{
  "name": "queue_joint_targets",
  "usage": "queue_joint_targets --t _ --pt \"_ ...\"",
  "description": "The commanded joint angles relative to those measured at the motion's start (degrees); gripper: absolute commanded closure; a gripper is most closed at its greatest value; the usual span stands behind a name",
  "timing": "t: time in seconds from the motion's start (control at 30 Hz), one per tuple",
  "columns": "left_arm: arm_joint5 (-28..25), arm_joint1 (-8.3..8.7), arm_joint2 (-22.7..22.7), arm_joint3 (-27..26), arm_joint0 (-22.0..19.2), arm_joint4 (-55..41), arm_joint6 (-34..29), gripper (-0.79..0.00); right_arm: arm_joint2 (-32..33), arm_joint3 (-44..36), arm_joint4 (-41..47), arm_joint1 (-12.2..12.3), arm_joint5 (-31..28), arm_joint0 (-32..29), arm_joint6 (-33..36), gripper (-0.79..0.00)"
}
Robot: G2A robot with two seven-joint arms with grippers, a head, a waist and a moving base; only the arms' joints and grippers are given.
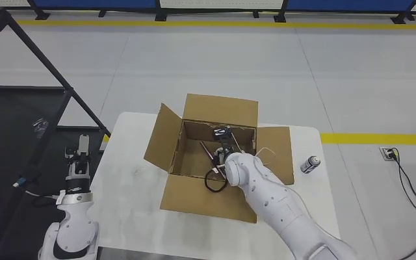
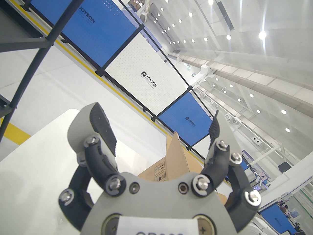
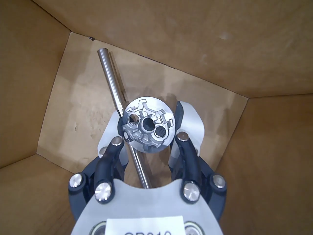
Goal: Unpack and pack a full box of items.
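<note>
My right end effector is down inside the cardboard box, its fingers opening on either side of a round metal disc. The disc sits above a steel rod that lies on the box floor. My left end effector is well apart from the box, at the tabletop edge on its left side, fingers spread wide with nothing between them. A small can stands near the box on its right side.

The white table carries an open cardboard box and a small can.
</note>
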Motion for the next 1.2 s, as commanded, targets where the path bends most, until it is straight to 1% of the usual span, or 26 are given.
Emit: queue_joint_targets --t 0.0,0.1,0.17,0.2,0.33,0.4,0.47,0.6,0.7,0.73,0.8,0.87,0.97,1.03,1.07,1.1,1.17 --pt "0.0 0.0 0.0 0.0 0.0 0.0 0.0 -0.785 0.19 -0.33 -0.42 -0.03 0.17 -0.31 -0.23 -0.48" --pt "0.0 0.0 0.0 0.0 0.0 0.0 0.0 -0.785 0.48 -1.85 -1.95 0.13 0.88 -0.99 -0.42 -0.665" --pt "0.0 0.0 0.0 0.0 0.0 0.0 0.0 -0.785 0.93 -3.6 -3.22 0.42 1.65 -1.71 -0.5 -0.751" --pt "0.0 0.0 0.0 0.0 0.0 0.0 0.0 -0.785 1.24 -4.76 -3.99 0.63 2.0 -2.14 -0.51 -0.779" --pt "0.0 0.0 0.0 0.0 0.0 0.0 0.0 -0.785 3.03 -12.11 -8.54 2.05 3.77 -5.01 0.79 -0.785" --pt "0.0 0.0 0.0 0.0 0.0 0.0 0.0 -0.785 5.37 -19.26 -10.9 3.33 4.2 -8.11 1.09 -0.785" --pt "0.0 0.0 0.0 0.0 0.0 0.0 0.0 -0.785 8.98 -28.34 -14.92 5.15 4.8 -12.69 2.15 -0.785" --pt "0.0 0.0 0.0 0.0 0.0 0.0 0.0 -0.785 18.98 -51.37 -25.52 8.99 5.01 -26.2 7.03 -0.785" --pt "0.0 0.0 0.0 0.0 0.0 0.0 0.0 -0.785 28.11 -68.91 -28.68 11.0 3.17 -38.9 8.09 -0.785" --pt "0.0 0.0 0.0 0.0 0.0 0.0 0.0 -0.785 31.48 -73.11 -29.26 11.47 3.19 -42.92 7.75 -0.785" --pt "0.0 0.0 0.0 0.0 0.0 0.0 0.0 -0.785 37.35 -78.9 -29.04 12.04 3.9 -49.74 6.61 -0.785" --pt "0.0 0.0 0.0 0.0 0.0 0.0 0.0 -0.785 42.7 -81.5 -26.41 12.28 4.62 -54.53 5.23 -0.785" --pt "0.0 0.0 0.0 0.0 0.0 0.0 0.0 -0.785 49.38 -80.58 -21.54 12.51 4.16 -58.05 4.1 -0.785" --pt "0.0 0.0 0.0 0.0 0.0 0.0 0.0 -0.785 52.36 -77.12 -18.29 12.73 1.65 -57.93 4.77 -0.785" --pt "0.0 0.0 0.0 0.0 0.0 0.0 0.0 -0.785 53.64 -74.43 -17.72 12.82 1.8 -57.21 5.1 -0.785" --pt "0.0 0.0 0.0 0.0 0.0 0.0 0.0 -0.785 54.27 -71.65 -16.92 12.87 2.02 -55.98 5.68 -0.785" --pt "0.0 0.0 0.0 0.0 0.0 0.0 0.0 -0.785 55.23 -65.54 -13.98 13.02 0.0 -53.1 5.56 -0.785"
